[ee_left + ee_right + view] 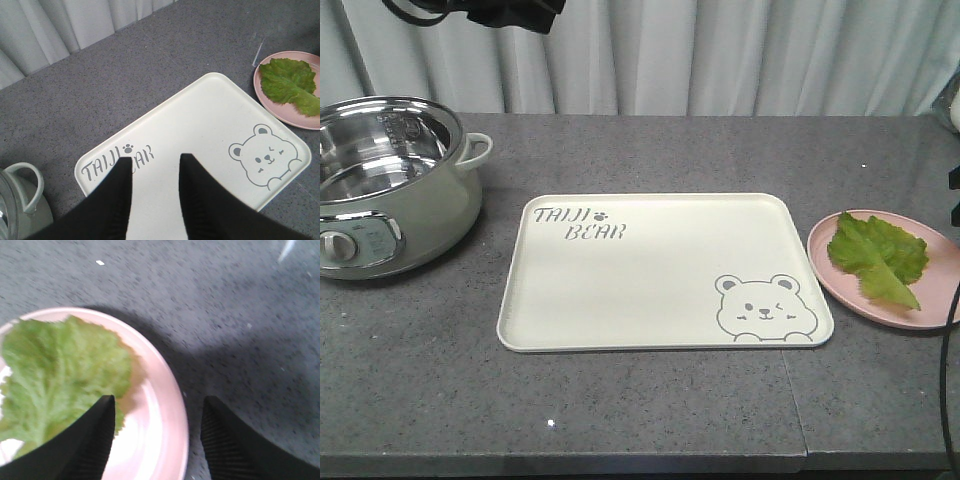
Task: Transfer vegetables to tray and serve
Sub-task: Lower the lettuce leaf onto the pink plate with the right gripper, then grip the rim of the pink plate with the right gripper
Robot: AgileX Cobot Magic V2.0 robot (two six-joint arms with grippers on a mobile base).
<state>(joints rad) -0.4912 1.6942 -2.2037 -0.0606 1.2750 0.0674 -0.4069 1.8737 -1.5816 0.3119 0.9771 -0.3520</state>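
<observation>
Front view, tray: the tray (650,280) lies flat in the middle of the surface (620,150), and nothing is on it.
Front view, vegetables: the vegetables (878,258) lie on a pink plate (935,295) just beside the right edge of the tray.
Front view, other: a pale green pot (390,190) stands to the left of the tray. The left gripper shows here at the top edge, partly cut off.
Left wrist view, left gripper: the left gripper (155,167) hangs above the lettered end of the tray (200,120). Its fingers are spread and nothing is between them.
Left wrist view, vegetables: the vegetables (290,82) rest on the pink plate (285,114), beyond the corner with the bear drawing.
Right wrist view, right gripper: the right gripper (159,412) is spread wide and holds nothing. It hovers over the rim of the pink plate (150,355), with one finger above the edge of the vegetables (65,370) and the other above the bare surface.
Right wrist view, limits: the picture is a little blurred, so I cannot tell how high the gripper is above the leaf.
Step in hand: I judge it is the reach for the vegetables, since no leaf is on the tray yet.
Next move: the right gripper probably needs to shift toward the middle of the leaf and come down low. The leaf is thin and flat, so it must close gently and avoid the plate's rim, then carry the leaf over to the tray.
</observation>
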